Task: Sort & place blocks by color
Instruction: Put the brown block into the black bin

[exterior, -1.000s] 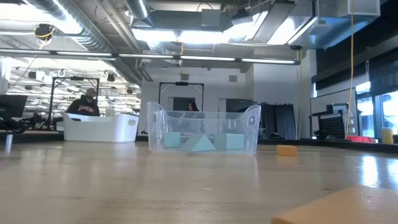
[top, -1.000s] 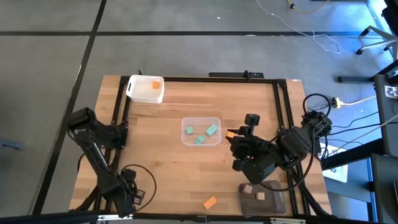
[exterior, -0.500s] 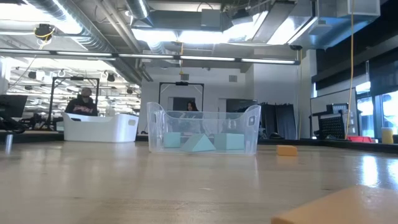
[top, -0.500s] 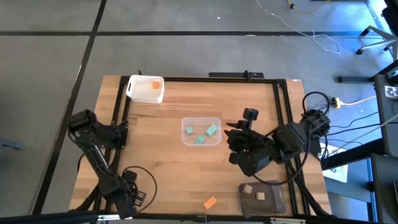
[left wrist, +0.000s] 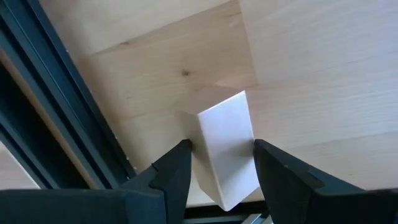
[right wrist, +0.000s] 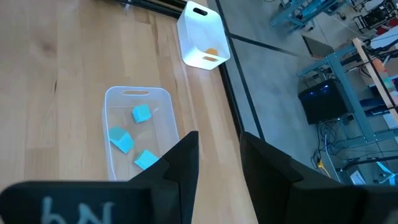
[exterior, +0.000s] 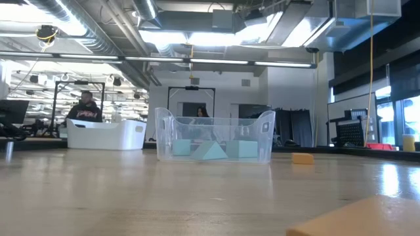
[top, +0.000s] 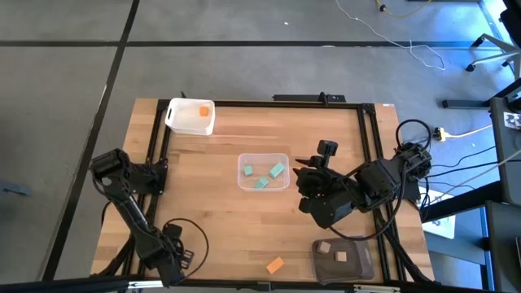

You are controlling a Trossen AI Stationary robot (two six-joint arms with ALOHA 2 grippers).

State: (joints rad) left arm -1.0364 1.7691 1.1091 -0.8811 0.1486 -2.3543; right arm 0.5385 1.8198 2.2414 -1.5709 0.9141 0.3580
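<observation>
Your right gripper (top: pixel 303 181) swung nearer the clear tub (top: pixel 263 172), fingers parted, empty; orange block (top: pixel 275 264) remained unsorted.

No readable text, labels or numbers anywhere except letters on the right gripper.

**Block and tub count**

Three tubs sit on the table: one white tub (top: pixel 190 116), one clear tub (top: pixel 263 172) and one dark grey tub (top: pixel 342 259). Three teal blocks (top: pixel 278 170) lie in the clear tub. Two tan blocks (top: pixel 341 256) lie in the dark grey tub. Three orange blocks show: one in the white tub (top: pixel 203 111), one loose near the front edge (top: pixel 275 264), one beside the right arm (exterior: pixel 302 158). One pale block (left wrist: pixel 226 147) sits between the left gripper's fingers.
</observation>
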